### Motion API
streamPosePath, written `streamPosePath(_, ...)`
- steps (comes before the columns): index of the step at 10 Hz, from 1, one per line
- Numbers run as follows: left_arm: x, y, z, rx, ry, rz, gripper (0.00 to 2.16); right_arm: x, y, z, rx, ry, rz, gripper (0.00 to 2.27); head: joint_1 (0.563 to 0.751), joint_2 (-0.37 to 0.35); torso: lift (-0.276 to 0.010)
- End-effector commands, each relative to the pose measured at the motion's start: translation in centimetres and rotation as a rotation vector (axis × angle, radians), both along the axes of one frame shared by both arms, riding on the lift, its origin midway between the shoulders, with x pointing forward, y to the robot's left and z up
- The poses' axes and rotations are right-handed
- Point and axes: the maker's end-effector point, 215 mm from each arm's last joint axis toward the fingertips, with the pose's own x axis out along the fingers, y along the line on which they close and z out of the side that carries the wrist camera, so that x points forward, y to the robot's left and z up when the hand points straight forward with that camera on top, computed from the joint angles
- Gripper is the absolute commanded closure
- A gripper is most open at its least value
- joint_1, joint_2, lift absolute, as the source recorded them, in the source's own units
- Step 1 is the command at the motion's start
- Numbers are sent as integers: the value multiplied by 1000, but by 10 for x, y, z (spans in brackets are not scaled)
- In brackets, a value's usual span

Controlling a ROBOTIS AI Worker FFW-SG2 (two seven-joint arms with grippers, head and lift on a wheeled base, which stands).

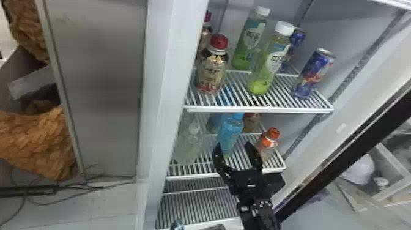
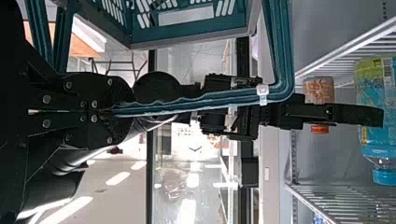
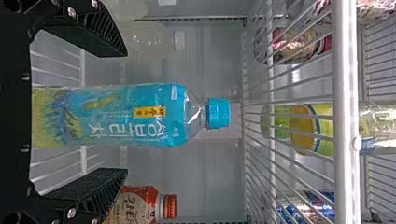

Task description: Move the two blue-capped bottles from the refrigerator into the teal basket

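Observation:
My right gripper (image 1: 235, 149) is open on the middle shelf, its fingers either side of the front blue-capped bottle (image 1: 229, 133). Behind that bottle a second blue bottle (image 1: 213, 121) is partly hidden. In the right wrist view the upright front bottle (image 3: 154, 115) stands between the spread fingers of the right gripper (image 3: 125, 112), with gaps on both sides. In the left wrist view, my left gripper (image 2: 112, 111) is shut on the handle (image 2: 196, 102) of the teal basket (image 2: 187, 33). The bottle (image 2: 373, 135) also shows there, beyond the right arm.
An orange-capped bottle (image 1: 269, 143) stands right of the right gripper and a clear bottle (image 1: 188, 146) to its left. The upper shelf's front edge (image 1: 260, 109) runs above; it holds several bottles and cans. The refrigerator's side wall (image 1: 159, 91) borders the left.

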Motion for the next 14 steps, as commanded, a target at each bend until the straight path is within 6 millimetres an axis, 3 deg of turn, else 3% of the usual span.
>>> streamPosePath(1,0,0,0,0,0,0,1138,8,0,4,-3,-10,-3,131,695,-350,-139)
streamPosePath(9,6,-1,3,-2,-15,5,1138,46,1,21,-1,-39,-10,150,695,-350,-139)
streamPosePath(12,4,0,2,-3,-8,5,1136,44,3,14,13,-25,-5,631,695,-350,-139)
streamPosePath(14,2,0,1,-3,-3,6,1136,35,5,17,15,-34,-2,634,695,-350,-139)
